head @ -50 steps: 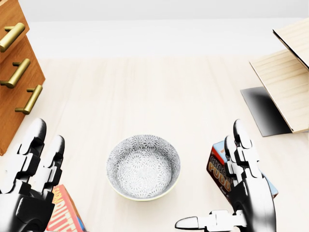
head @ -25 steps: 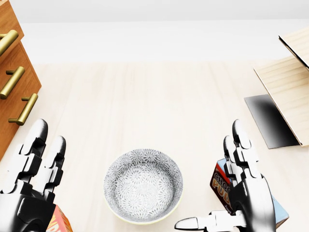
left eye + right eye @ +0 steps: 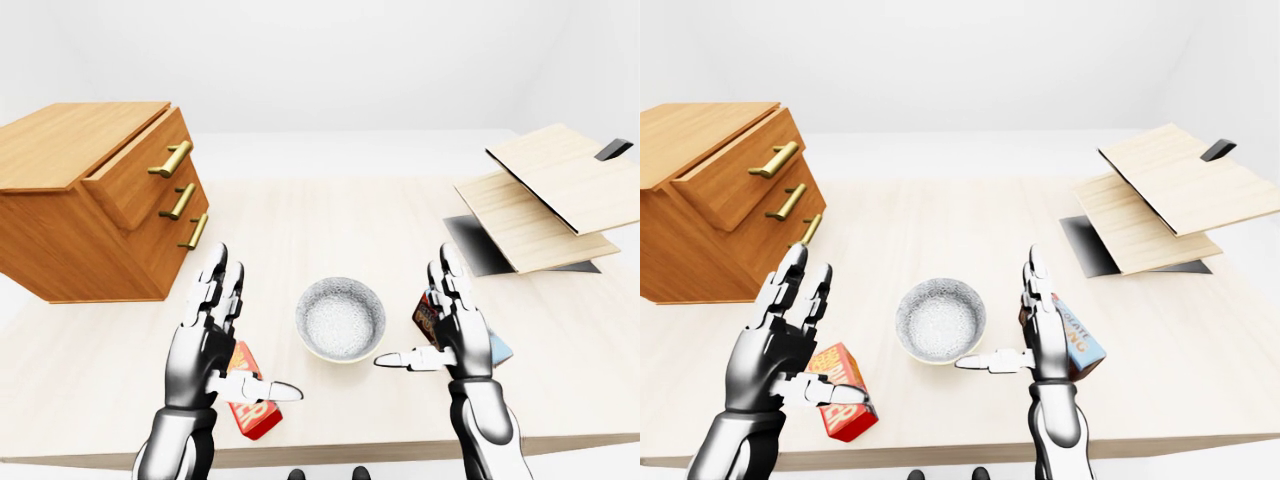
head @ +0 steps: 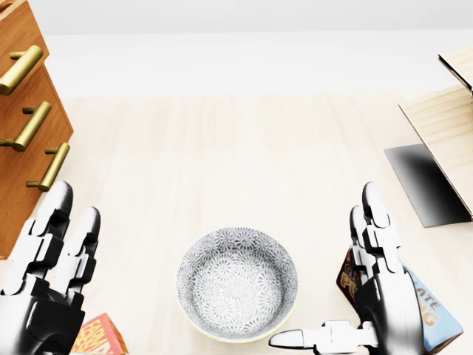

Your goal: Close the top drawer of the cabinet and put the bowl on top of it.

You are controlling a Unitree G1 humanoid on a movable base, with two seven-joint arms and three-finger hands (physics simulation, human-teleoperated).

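Nearest the camera, two metallic hands with black joints were seen, one on each side of the bowl. The left hand (image 3: pixel 196 352) was held wide open, its three fingers (image 3: pixel 211 283) stretched up and apart and the thumb turned inward; nothing was gripped. The right hand (image 3: pixel 459 338) was likewise spread flat, thumb pointed toward the bowl, and nothing was held in it.

Two cardboard boxes were counted. A red box (image 3: pixel 846 422) with an orange top lay tilted under the left thumb, and a brown and blue pudding box (image 3: pixel 1081 346) stood slanted just behind the right hand. Whether either was touched could not be told.

Between the hands, one round bowl (image 4: pixel 236 285) was placed upright on the pale wood-grain table (image 3: pixel 330 220). It was glazed white with a fine grey flower pattern, edged by a cream rim, and it was empty.

Farther off, at the left of the left-eye view, one boxy cabinet (image 3: pixel 70 150) of warm brown wood was set on the table. Three drawers were counted, each fitted with one brass bar handle (image 3: pixel 172 158). The top drawer (image 3: pixel 133 182) was seen pulled out a little past the two below.

At the far right, two flat pale wooden boards (image 3: pixel 565 175) were stacked at a slant above one dark sheet (image 3: pixel 472 243).
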